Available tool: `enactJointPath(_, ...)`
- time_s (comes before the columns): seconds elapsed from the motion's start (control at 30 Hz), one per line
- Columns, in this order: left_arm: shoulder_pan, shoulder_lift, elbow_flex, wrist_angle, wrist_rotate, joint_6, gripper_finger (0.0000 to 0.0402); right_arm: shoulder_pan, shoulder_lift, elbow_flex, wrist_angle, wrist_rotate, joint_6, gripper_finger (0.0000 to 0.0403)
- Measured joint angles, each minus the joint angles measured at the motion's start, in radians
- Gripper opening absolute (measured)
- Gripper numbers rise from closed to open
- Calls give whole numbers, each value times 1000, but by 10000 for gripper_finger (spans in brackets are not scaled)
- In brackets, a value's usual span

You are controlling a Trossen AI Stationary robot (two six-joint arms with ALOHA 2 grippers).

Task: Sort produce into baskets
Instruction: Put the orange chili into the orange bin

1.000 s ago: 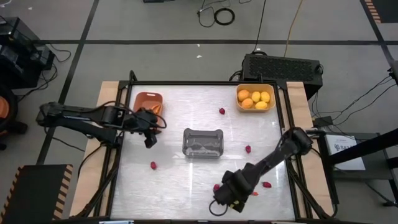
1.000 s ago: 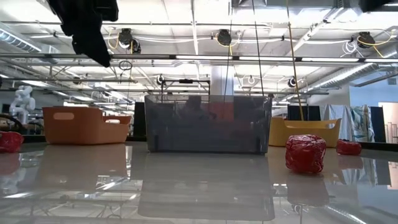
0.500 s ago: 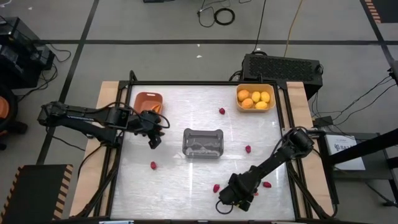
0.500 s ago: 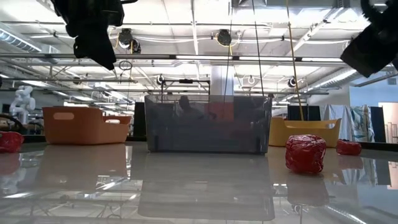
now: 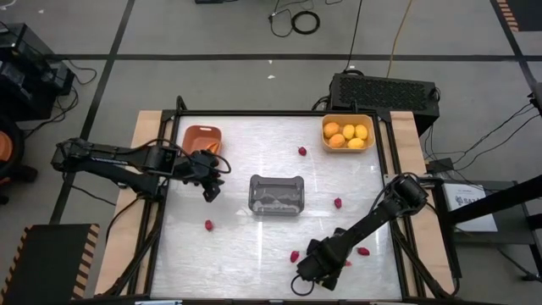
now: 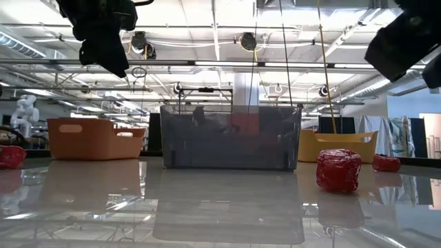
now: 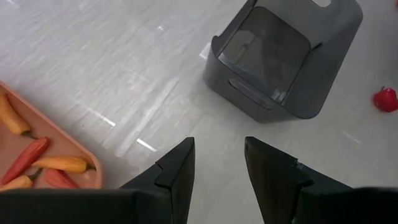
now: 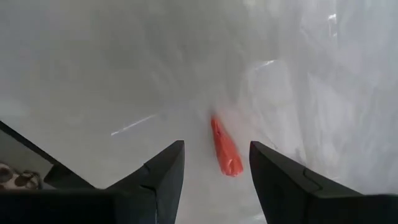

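Observation:
My right gripper [image 5: 308, 271] is open over the table's near right part. In the right wrist view [image 8: 216, 155] a thin orange-red chili pepper lies on the table between and beyond its fingers, untouched. My left gripper [image 5: 212, 190] is open and empty between the terracotta basket [image 5: 201, 137] and the grey basket [image 5: 276, 194]. The terracotta basket holds several orange and red chili peppers. The yellow basket [image 5: 347, 133] holds yellow-orange fruits. Red berries lie loose on the table, two of them near my right gripper [image 5: 294, 255] [image 5: 363, 251].
More red berries lie at the far middle [image 5: 302, 152], right of the grey basket [image 5: 338, 203] and at the near left [image 5: 208, 225]. A black box [image 5: 385, 89] stands beyond the table's far right corner. Dark frame rails [image 5: 385, 152] run along the table's edges.
My left gripper has stayed about where it was, still open. My right gripper has come into the low view's upper right and shows larger there; it stays open.

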Motion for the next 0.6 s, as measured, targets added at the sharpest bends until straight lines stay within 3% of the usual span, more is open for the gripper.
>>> enactJointPath(0.43, 0, 0, 0, 0, -2, -1, 148, 40, 0, -106, 79, 1, 20, 173)
enactJointPath(0.6, 0, 0, 0, 0, -5, -1, 148, 41, 0, -107, 93, 1, 13, 143)
